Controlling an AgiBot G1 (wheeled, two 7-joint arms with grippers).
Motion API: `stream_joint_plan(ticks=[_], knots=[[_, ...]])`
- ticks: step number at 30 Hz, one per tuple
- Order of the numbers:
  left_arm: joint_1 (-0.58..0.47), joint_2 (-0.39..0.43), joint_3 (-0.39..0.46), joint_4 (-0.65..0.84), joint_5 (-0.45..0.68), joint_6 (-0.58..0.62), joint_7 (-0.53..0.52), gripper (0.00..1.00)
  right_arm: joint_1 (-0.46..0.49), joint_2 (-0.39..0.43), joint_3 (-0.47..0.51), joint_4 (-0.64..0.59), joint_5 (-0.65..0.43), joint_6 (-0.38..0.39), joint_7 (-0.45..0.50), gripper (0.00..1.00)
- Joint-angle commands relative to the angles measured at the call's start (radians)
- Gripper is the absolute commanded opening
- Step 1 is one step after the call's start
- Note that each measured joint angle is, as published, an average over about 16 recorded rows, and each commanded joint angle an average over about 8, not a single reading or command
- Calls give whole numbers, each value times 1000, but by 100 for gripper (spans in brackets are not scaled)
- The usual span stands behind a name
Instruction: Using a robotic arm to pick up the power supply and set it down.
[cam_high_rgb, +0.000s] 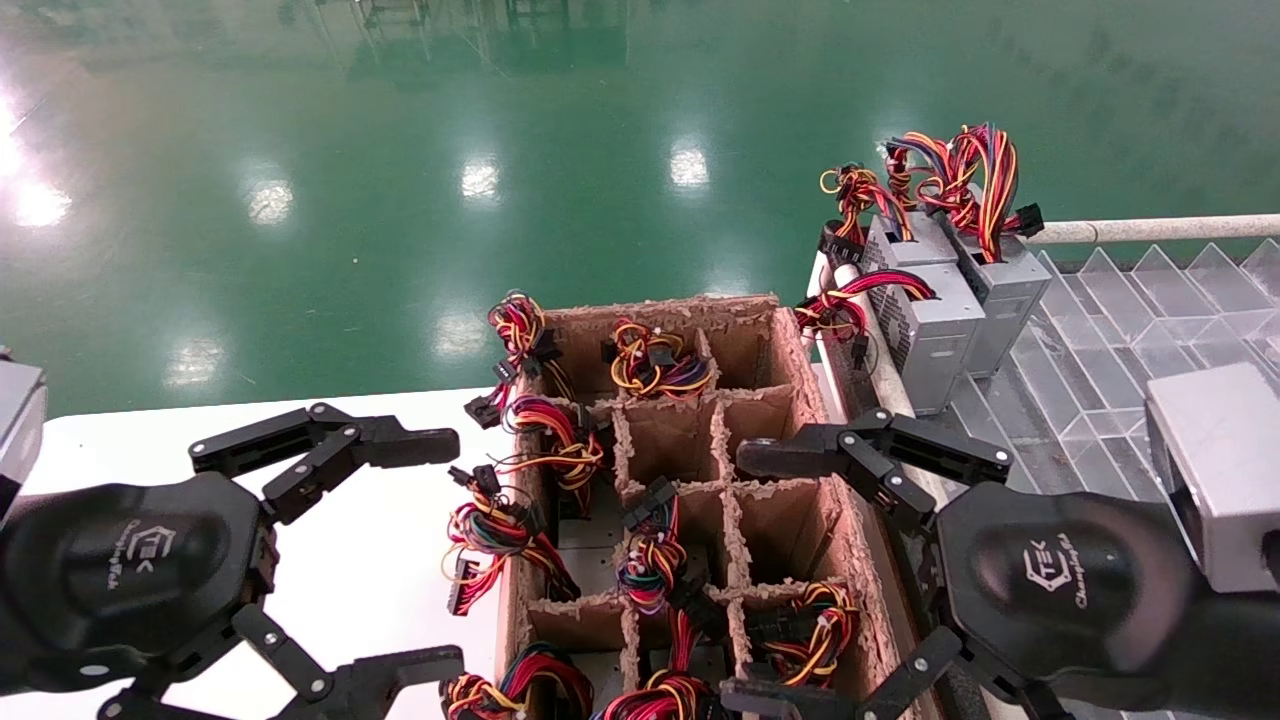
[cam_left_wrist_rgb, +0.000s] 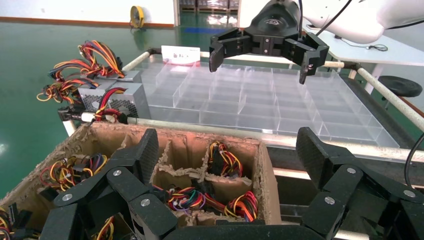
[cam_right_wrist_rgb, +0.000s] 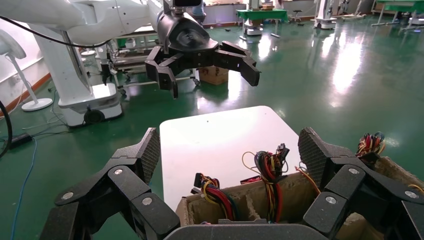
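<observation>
Power supply (cam_high_rgb: 1000, 275) on clear tray (cam_high_rgb: 1150, 330) beside two others, cardboard box (cam_high_rgb: 690, 480) between, both grippers' fingers (left (cam_high_rgb: 410, 550), right (cam_high_rgb: 760, 575)) spread, empty.

box (cam_high_rgb: 800, 340) cut off (bottom edge), units buried

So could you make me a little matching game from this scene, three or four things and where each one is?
Things:
1. left gripper
2. right gripper
3. cardboard box
4. power supplies

Places:
A. standing on the clear plastic tray
B. jaws open above the white table
C. jaws open over the box's right edge
D. divided into cells holding coloured wires

Pairs: 1-B, 2-C, 3-D, 4-A
</observation>
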Motion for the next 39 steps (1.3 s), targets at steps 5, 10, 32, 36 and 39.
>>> stream_joint_plan(ticks=[5,10,32,36,39], knots=[[0,0,0,0,0,0,0,100,2,-1,0,-2,-5,4,-1,100],[0,0,0,0,0,0,0,100,4,-1,0,-3,-7,7,-1,100],[0,0,0,0,0,0,0,100,5,-3,0,-6,-11,10,-2,100],[0,0,0,0,0,0,0,100,6,-3,0,-6,-11,10,-2,100],[0,0,0,0,0,0,0,100,6,-3,0,-6,-12,10,-2,100]])
